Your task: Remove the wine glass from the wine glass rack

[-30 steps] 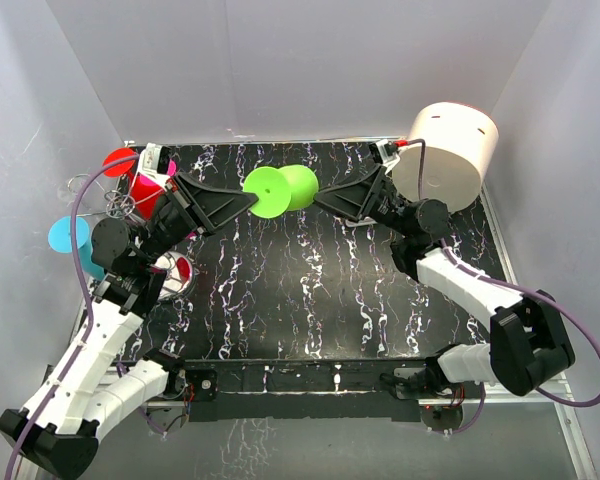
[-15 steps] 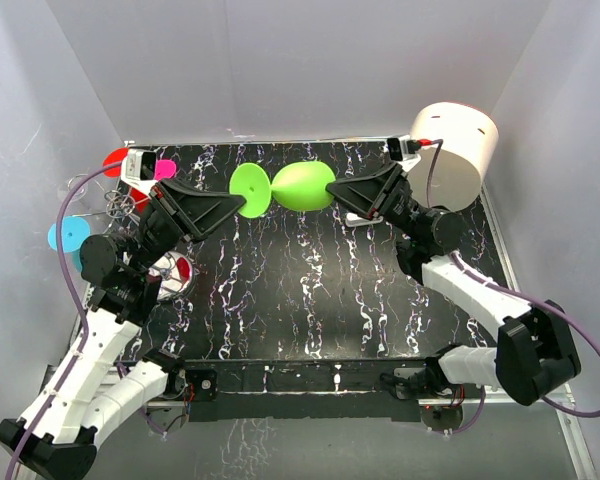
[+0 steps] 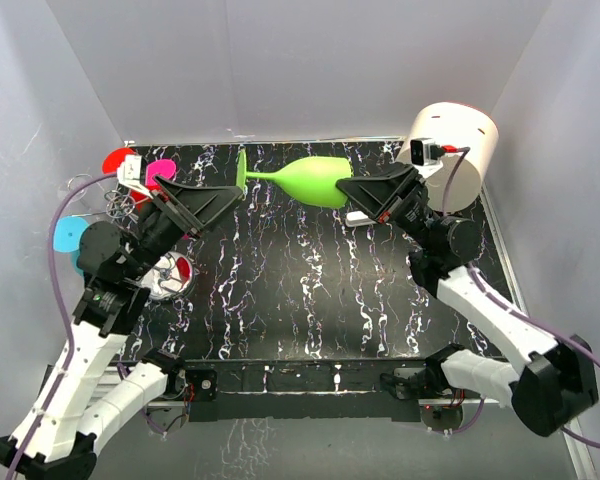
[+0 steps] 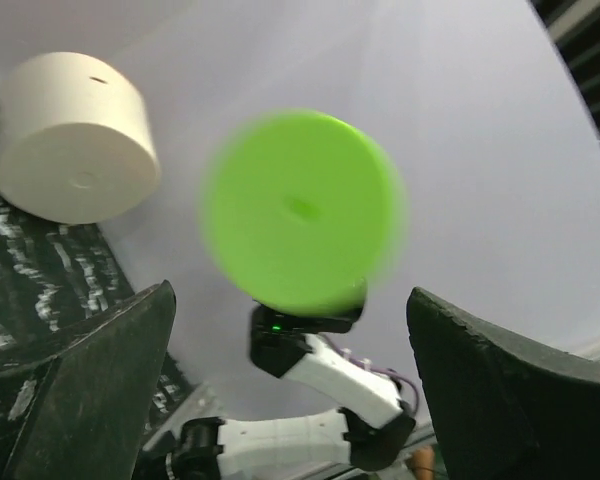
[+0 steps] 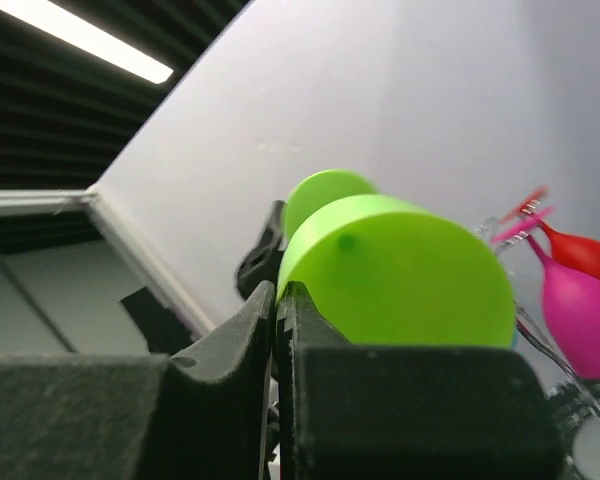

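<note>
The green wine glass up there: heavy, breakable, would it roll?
Probably light: the right pincer holds the green wine glass sideways by its bowl alone. Opaque and matte, it looks plastic, likely sturdy. Laid down, it could roll.

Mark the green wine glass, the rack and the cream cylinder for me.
green wine glass (image 3: pixel 315 180): top view, bowl.
wine glass rack (image 3: pixel 172 278): top view, base disc.
cream cylinder (image 3: pixel 465 125): top view, flat top.

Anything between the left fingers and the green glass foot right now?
Nothing visible. The green wine glass has its foot facing the open left gripper, gap clear; the right gripper pinches its bowl.
</note>
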Controlling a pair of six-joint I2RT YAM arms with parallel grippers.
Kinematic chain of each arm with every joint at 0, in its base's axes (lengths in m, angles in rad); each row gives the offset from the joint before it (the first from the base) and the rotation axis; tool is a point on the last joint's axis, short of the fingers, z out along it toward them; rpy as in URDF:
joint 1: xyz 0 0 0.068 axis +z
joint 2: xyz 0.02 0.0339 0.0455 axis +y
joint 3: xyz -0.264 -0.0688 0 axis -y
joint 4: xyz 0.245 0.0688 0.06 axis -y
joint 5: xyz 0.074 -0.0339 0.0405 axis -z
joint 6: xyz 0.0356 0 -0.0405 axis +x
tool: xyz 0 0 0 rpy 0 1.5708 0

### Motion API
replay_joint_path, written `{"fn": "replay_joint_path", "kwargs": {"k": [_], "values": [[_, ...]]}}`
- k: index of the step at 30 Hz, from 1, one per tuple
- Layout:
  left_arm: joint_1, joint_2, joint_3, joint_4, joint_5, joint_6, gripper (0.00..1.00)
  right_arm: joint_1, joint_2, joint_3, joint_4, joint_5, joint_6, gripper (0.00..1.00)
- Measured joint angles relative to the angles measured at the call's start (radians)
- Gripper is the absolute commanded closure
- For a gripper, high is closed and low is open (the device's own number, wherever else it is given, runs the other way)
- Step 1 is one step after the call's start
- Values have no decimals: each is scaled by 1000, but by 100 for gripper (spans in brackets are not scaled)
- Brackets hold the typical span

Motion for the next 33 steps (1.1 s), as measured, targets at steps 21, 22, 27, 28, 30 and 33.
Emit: {"fn": "replay_joint_path", "kwargs": {"k": [21,22,27,28,30,33], "values": [[-4,-35,204,-589,-233,326,1,11,32,373,-1909,950,-689,100],[-4,-34,204,-591,-233,328,1,11,33,388,-1924,962,-718,100],[-4,-32,220,-624,-241,350,1,11,90,490,-1998,1003,-831,100],[-4,-30,234,-635,-243,356,1,10,106,509,-1999,1003,-848,100],[-4,-26,266,-652,-249,370,1,9,132,536,-1989,1005,-876,100],[-4,-26,316,-680,-264,393,1,0,158,543,-1973,1019,-903,100]]}}
